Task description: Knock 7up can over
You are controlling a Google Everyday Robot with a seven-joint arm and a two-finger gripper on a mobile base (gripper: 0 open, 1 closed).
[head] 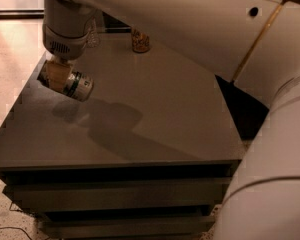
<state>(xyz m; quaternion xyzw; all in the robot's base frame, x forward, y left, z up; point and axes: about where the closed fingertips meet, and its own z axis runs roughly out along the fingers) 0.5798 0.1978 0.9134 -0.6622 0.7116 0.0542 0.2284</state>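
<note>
Silvery-white with a green band, the 7up can (80, 86) hangs tilted on its side over the left of the matte grey surface (180, 109). Its left end sticks out past the beige end effector (60, 79), which clasps it. The can does not touch the surface. Behind, the smooth white arm (190, 19) hides the top of an orange can (140, 42) and most of a clear bottle (93, 36).
</note>
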